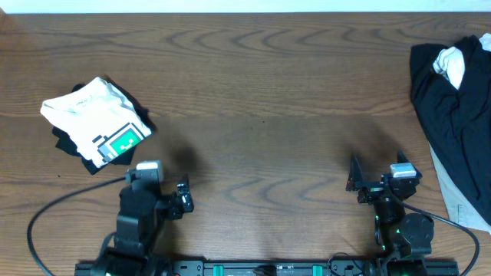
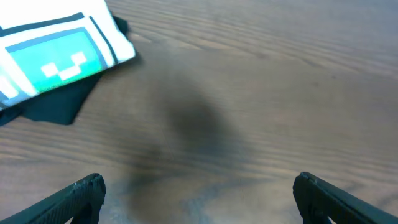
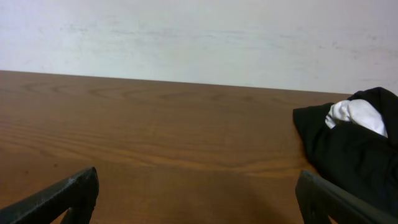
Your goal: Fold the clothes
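The folded white T-shirt [image 1: 92, 115] lies at nine o'clock on the table [image 1: 261, 77]; a heap of black garments [image 1: 453, 92] waits at three o'clock. The left gripper [image 2: 199, 185] and right gripper [image 3: 199, 180] both gape, empty. Best the right one pinches a single layer, dragging it centreward.

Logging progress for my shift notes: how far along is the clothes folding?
Done: the white T-shirt lies folded at the left of the table, green print up, over a black garment. In hand: nothing; the left gripper and right gripper are both open and empty over bare wood. Left: the black and white pile at the right edge, crumpled and unfolded.
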